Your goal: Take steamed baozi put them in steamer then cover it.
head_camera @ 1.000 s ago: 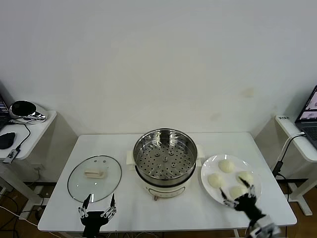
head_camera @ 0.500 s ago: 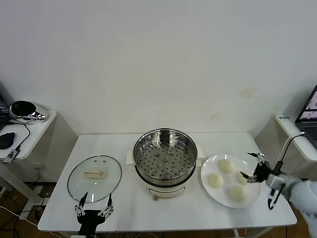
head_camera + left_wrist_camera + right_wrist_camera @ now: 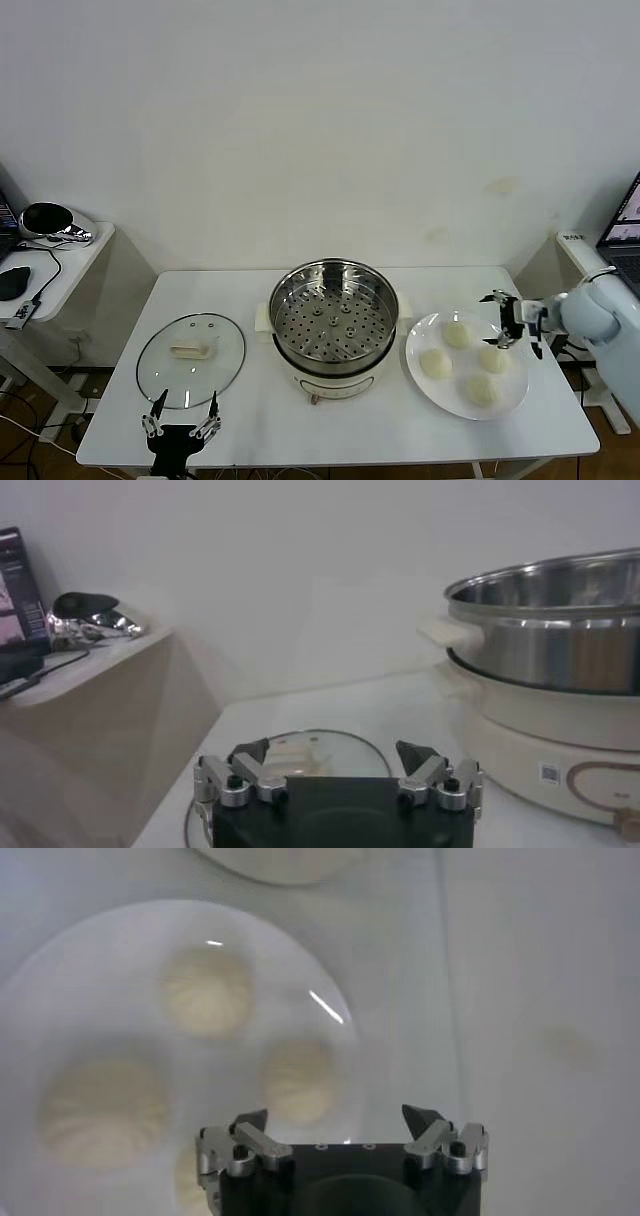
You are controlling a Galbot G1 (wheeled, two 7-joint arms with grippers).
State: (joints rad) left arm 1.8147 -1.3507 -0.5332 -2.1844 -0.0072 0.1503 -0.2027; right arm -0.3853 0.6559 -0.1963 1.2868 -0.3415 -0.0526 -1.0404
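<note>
Several cream-white steamed baozi lie on a white plate to the right of the steamer, a shiny steel pot with a perforated tray and nothing in it. The glass cover lies flat on the table left of the steamer. My right gripper hovers open over the plate's far right side, close above a baozi, holding nothing. At the table's front edge my left gripper stands open just in front of the cover, with the steamer beside it.
A low side table with a mouse and a shiny dark object stands to the left. On the right, past the table edge, are a shelf with a laptop and a grey cable.
My right gripper has swung from the plate's front edge down and back to its far right side. The left gripper has shifted slightly to the left. The baozi, cover and steamer have not moved.
</note>
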